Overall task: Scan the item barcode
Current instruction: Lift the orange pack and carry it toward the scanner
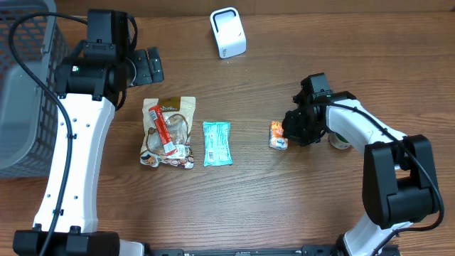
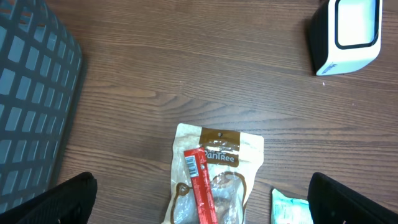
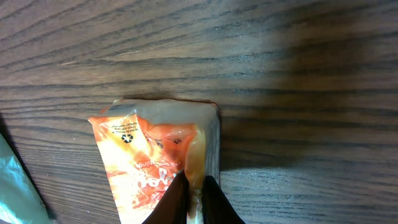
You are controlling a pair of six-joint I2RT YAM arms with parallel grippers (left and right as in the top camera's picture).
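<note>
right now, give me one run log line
right end effector: shut on packet | left end effector: open, empty | packet on table, not at scanner

A brown wood-grain table (image 1: 298,206) carries everything. Seen from overhead, a white barcode scanner (image 1: 227,33) stands at 12 o'clock near the far edge. A grey mesh basket (image 1: 21,107) sits at the 9 to 10 o'clock edge. A teal packet (image 1: 217,143) lies flat near the middle. A beige snack pouch (image 1: 175,114) lies just beside it at 9 o'clock. An orange sachet (image 1: 277,135) lies at its 3 o'clock, apart from it. Further towards 3 o'clock is a small round object (image 1: 340,141), partly hidden.
</note>
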